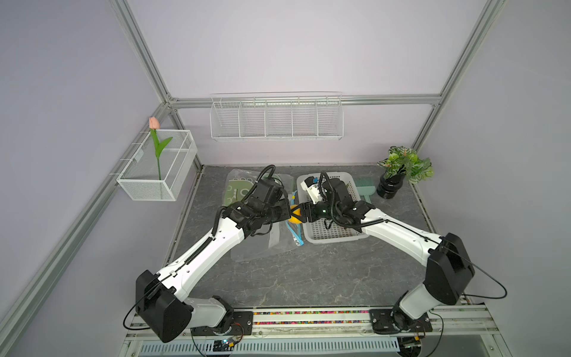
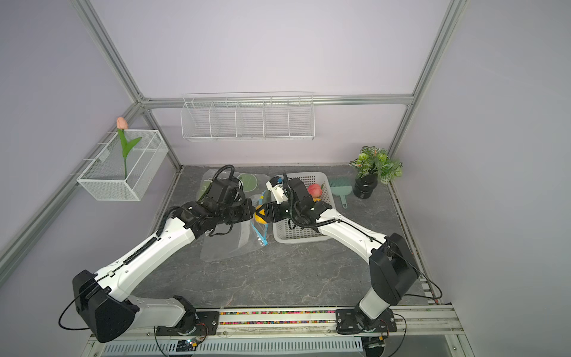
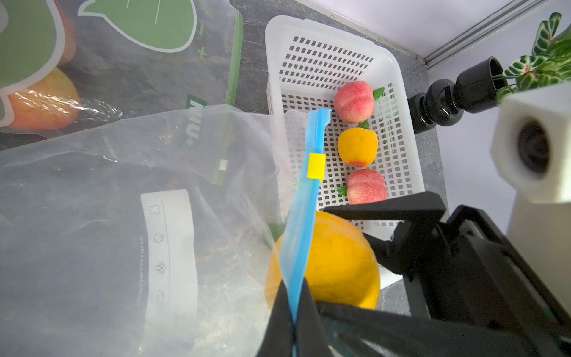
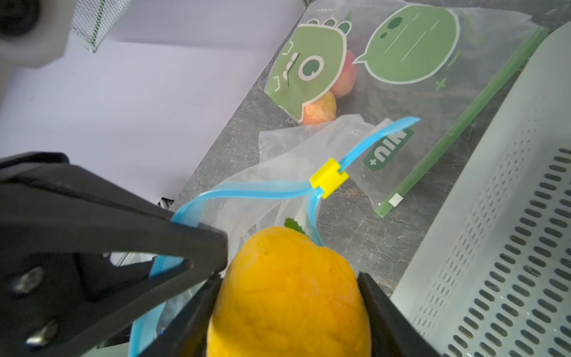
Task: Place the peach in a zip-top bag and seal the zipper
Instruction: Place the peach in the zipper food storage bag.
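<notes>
A yellow-orange peach (image 4: pixel 287 309) sits between the fingers of my right gripper (image 4: pixel 289 284), which is shut on it at the mouth of a clear zip-top bag (image 3: pixel 123 216). The bag's blue zipper strip (image 3: pixel 309 201) carries a yellow slider (image 4: pixel 328 177) near its far end, and the strip is parted on the near side of the slider. My left gripper (image 3: pixel 293 296) is shut on one lip of that blue strip around its middle, holding it up beside the peach (image 3: pixel 340 262). In both top views the two grippers meet tip to tip over the bag (image 1: pixel 262 247), with the peach (image 2: pixel 261 216) between them.
A white perforated basket (image 3: pixel 309 27) to the right of the bag holds three more peaches (image 3: pixel 354 102). A green-printed bag (image 4: pixel 401 92) with fruit inside lies behind. At the back right are a green brush (image 2: pixel 340 188) and a potted plant (image 2: pixel 375 167).
</notes>
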Robot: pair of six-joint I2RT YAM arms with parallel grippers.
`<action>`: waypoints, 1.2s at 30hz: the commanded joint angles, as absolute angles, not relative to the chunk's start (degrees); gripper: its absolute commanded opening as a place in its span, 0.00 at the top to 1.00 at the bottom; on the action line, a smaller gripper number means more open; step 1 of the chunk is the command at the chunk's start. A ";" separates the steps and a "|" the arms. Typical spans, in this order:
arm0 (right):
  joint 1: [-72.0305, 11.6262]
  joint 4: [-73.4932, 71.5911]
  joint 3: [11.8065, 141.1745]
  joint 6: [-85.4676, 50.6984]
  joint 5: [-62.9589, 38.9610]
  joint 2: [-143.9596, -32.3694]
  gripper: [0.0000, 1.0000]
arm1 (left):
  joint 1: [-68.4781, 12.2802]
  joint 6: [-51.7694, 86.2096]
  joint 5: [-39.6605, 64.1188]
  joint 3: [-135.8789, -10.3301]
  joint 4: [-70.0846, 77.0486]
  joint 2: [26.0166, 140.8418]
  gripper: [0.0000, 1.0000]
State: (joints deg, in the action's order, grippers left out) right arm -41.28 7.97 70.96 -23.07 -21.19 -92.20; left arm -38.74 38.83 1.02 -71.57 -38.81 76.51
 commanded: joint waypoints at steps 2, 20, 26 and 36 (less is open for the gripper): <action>-42.24 8.08 72.42 -22.06 -26.77 -92.58 0.38 | -39.02 39.31 -0.69 -71.99 -37.28 75.85 1.00; -42.88 0.71 71.74 -28.45 -26.69 -95.89 0.39 | -39.02 40.56 1.74 -71.28 -36.00 74.86 1.00; -43.97 0.40 71.65 -28.87 -18.27 -96.24 0.38 | -39.02 40.74 1.61 -72.51 -39.16 74.79 1.00; -44.31 0.26 70.84 -25.91 -20.11 -95.51 0.20 | -39.05 41.63 -0.16 -72.43 -42.77 73.44 1.00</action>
State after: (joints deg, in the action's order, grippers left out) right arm -44.03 3.27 71.13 -26.55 -19.77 -95.94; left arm -38.63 40.38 -0.43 -71.70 -39.75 74.74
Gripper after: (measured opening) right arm 0.793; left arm 0.046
